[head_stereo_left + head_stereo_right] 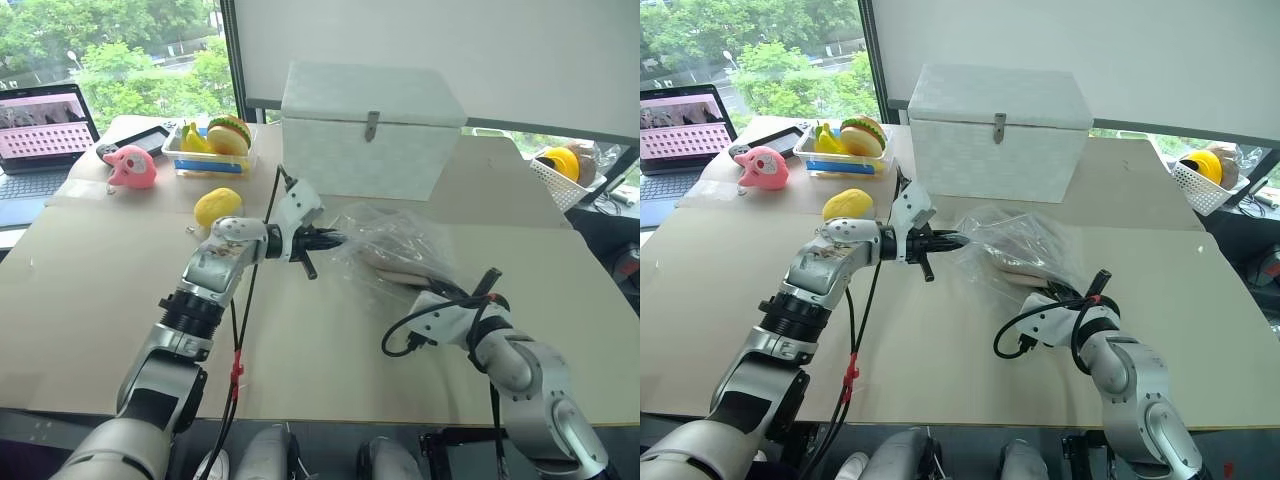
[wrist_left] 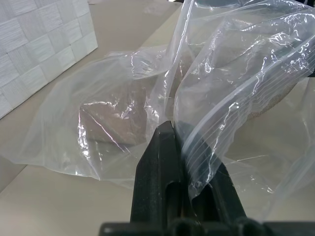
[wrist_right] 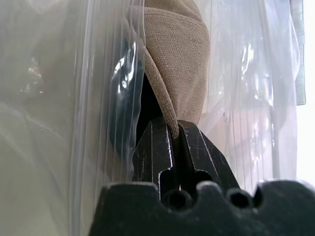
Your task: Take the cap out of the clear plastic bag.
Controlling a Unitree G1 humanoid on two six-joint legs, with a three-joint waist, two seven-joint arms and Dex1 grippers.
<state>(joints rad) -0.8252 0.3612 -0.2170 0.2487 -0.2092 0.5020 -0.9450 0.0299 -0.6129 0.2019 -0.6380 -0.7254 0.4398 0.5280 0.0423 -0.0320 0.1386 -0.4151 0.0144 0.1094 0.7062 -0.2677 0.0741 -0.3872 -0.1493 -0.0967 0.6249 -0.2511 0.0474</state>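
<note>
**A:** What is seen on the table (image 1: pixel 90 330)?

**B:** A clear plastic bag (image 1: pixel 395 245) is seen crumpled near the middle of the tan surface, in front of a white lidded box (image 1: pixel 370 130). The cap (image 3: pixel 177 59) — beige woven fabric — is enclosed in the bag.

**A:** How are the grippers placed?

**B:** The left gripper (image 2: pixel 179 147) is clenched on the bag's ridged zip edge, with the film pinched between its black fingers. The right gripper (image 3: pixel 175 129) is clamped on a fold of the cap, and plastic is draped around its fingers.

**A:** What else is shown?

**B:** A yellow lemon toy (image 1: pixel 217 206) is seen beside the left arm, well apart from the bag. Farther back, a pink toy (image 1: pixel 131 166), a tray of toy food (image 1: pixel 212 150) and a laptop (image 1: pixel 40 135) are set near the window — all on the robot's left.
</note>
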